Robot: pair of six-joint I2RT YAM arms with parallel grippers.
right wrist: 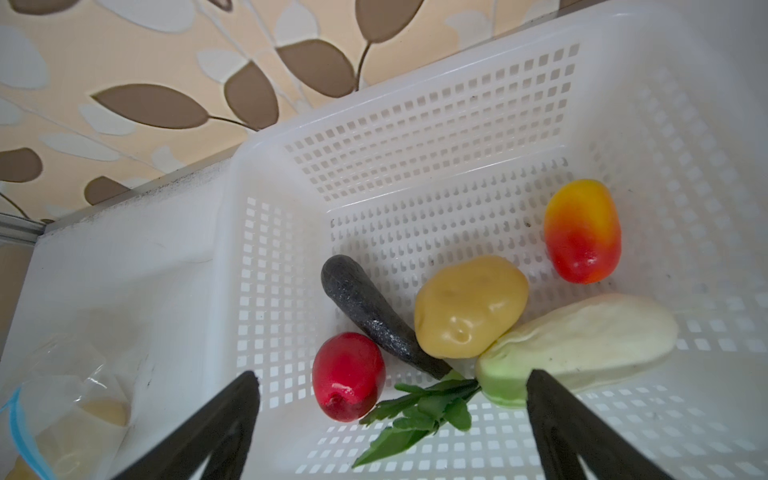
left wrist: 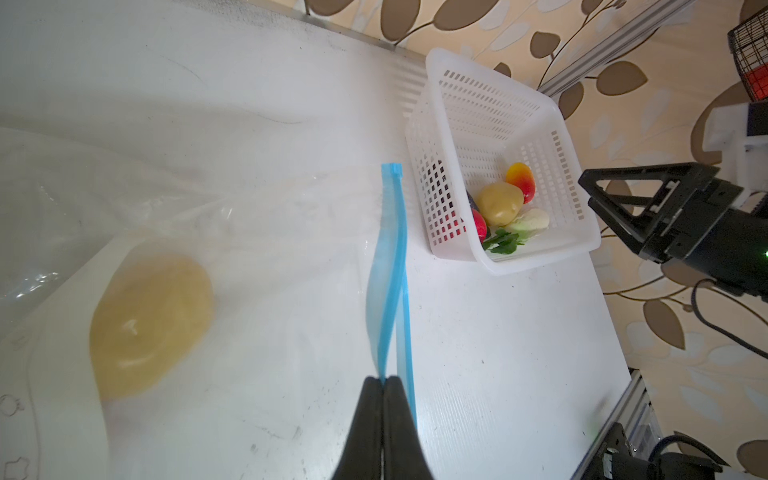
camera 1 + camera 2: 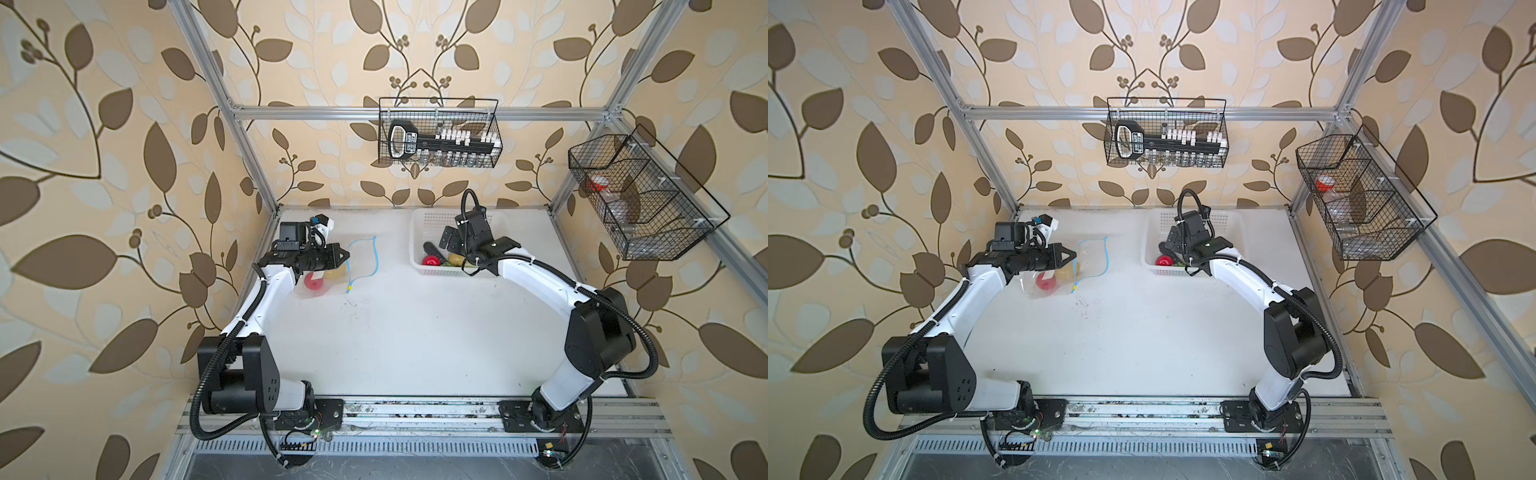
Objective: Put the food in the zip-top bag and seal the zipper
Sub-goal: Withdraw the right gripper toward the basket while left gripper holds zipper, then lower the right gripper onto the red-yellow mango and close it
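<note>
You have a white tabletop (image 3: 415,332) inside an aluminium frame, with leaf-print walls behind. Your left gripper (image 2: 382,380) is clenched on one lip of the zipper (image 2: 392,249). It holds the zip-top bag (image 3: 361,262) open, left of centre in both top views. One tomato (image 3: 313,281) and one potato (image 2: 149,324) already lie inside. Your right gripper (image 1: 392,374) hangs spread wide and empty over the white basket (image 1: 436,124), upper middle of the top views. In it wait a second tomato (image 1: 348,376), the eggplant (image 1: 370,311), a second potato (image 1: 469,307), the red-yellow fruit (image 1: 582,232) and the radish (image 1: 582,336).

Watch two things. The pieces are round and crowded, so closing on the tomato may nudge the eggplant or squirt the tomato aside. Your pinch on that thin strip could also slip, and the mouth would collapse before the next drop.

Only the right wrist view separates all five basket pieces; in the top views the arm covers most of them. Only the left wrist view shows the pinch on the lip.
</note>
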